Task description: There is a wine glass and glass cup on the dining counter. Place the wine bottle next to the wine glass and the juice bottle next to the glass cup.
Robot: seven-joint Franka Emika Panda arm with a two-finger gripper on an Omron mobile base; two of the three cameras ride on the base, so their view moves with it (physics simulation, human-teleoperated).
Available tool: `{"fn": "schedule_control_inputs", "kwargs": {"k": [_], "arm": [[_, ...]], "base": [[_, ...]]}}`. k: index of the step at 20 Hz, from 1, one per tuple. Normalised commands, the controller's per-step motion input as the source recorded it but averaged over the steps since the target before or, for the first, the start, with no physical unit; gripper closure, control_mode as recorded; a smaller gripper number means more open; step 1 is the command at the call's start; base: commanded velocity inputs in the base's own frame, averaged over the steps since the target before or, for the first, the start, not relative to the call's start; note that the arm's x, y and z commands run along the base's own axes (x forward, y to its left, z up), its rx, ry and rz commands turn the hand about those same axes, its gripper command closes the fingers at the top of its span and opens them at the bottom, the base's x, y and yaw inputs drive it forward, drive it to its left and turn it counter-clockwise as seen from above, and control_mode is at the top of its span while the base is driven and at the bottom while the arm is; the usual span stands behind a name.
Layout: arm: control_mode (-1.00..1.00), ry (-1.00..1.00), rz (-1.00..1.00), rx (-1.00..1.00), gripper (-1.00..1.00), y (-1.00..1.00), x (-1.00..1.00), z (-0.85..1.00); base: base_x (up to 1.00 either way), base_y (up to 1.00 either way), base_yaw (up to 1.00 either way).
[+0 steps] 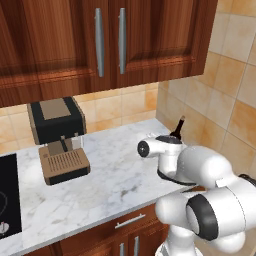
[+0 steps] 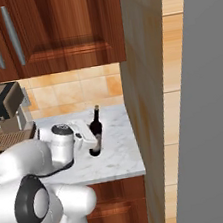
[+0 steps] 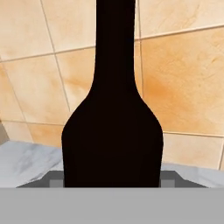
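The wine bottle (image 3: 113,131), tall and near-black, stands upright on the marble worktop (image 2: 118,158) in the corner by the tiled wall. Its neck and tan tip (image 1: 178,127) rise behind my arm in the left base view. In the right base view my gripper (image 2: 95,147) reaches in from the left at the bottle's (image 2: 96,128) lower body. In the hand view the grey fingertips (image 3: 54,180) sit against both sides of the bottle's wide body, so my gripper (image 3: 113,180) is shut on it. The wine glass, glass cup, juice bottle and dining counter are out of view.
A black and brown coffee machine (image 1: 56,135) stands at the back left of the worktop, with a black hob (image 1: 7,195) at the far left. Wooden wall cabinets (image 1: 110,40) hang overhead. A tiled wall closes the counter's right end.
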Motion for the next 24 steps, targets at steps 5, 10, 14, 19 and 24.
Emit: {"fn": "schedule_control_inputs", "kwargs": {"k": [5, 10, 14, 19, 24], "arm": [[-1.00, 0.01, 0.15, 0.01, 1.00, 0.59, -0.13, 0.50], [-1.00, 0.15, 0.17, 0.03, 1.00, 0.31, 0.01, 0.34], [-1.00, 0.01, 0.19, 0.05, 1.00, 0.26, -0.07, 0.47], [-1.00, 0.00, 0.24, 0.06, 1.00, 0.23, -0.19, 0.49], [-1.00, 0.01, 0.22, 0.06, 1.00, 0.28, -0.26, 0.31]], "base": [[0.00, 0.00, 0.00], [0.00, 0.00, 0.00], [0.00, 0.00, 0.00], [0.00, 0.00, 0.00], [0.00, 0.00, 0.00]]}}
